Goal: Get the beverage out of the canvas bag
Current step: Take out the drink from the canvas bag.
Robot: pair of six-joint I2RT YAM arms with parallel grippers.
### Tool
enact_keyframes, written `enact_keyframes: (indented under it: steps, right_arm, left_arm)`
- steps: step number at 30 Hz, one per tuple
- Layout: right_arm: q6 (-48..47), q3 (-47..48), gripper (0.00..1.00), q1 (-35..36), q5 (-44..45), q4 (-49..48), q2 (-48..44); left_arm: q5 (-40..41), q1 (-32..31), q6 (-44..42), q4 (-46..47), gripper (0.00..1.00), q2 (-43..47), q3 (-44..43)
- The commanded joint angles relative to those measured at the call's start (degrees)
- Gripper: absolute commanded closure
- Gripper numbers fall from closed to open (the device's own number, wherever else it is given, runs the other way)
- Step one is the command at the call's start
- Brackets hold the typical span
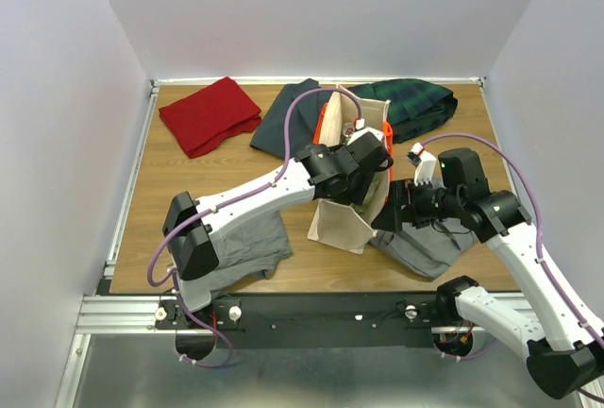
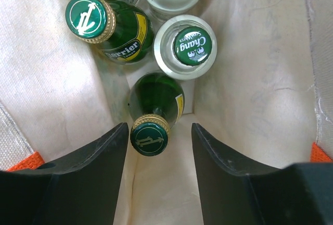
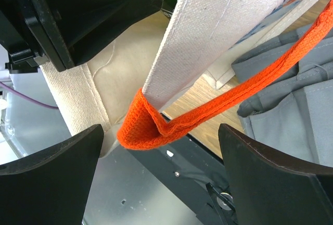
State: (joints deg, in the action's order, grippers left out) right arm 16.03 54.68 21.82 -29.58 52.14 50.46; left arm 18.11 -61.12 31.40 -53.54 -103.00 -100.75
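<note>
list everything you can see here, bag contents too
canvas bag: one, beige, table centre
handles: two, orange, on the bag
green bottles: two, green caps, inside the bag
clear bottles: three, one green-capped, two cut off by the frame, inside the bag
red cloth: one, back left
dark blue cloth: one, back centre
plaid cloth: one, dark green, back right
grey clothes: two, near left and near right
table: one, wood
left gripper: black, open, astride a green bottle's cap
right gripper: black, open, astride a handle
</note>
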Motion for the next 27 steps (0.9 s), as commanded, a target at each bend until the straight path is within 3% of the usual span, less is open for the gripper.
enact_keyframes:
  steps: [1, 13, 17, 27]
  right_arm:
    - [-0.8, -0.7, 0.0, 0.9, 1.1, 3.1, -0.2]
    - [-0.7, -0.8, 0.0, 1.2, 1.7, 3.1, -0.3]
    - [-0.7, -0.7, 0.0, 1.2, 2.1, 3.0, -0.4]
    - [-0.6, -1.1, 0.0, 1.2, 2.6, 2.9, -0.8]
  left_arm:
    - [0.3, 0.3, 0.2, -0.2, 0.4, -0.8, 0.1]
    - [-0.1, 0.4, 0.5, -0.2, 0.42, -1.1, 0.7]
    - [-0.1, 0.5, 0.3, -0.3, 0.5, -1.2, 0.5]
    - [-1.1, 0.7, 0.0, -0.4, 0.96, -2.1, -0.3]
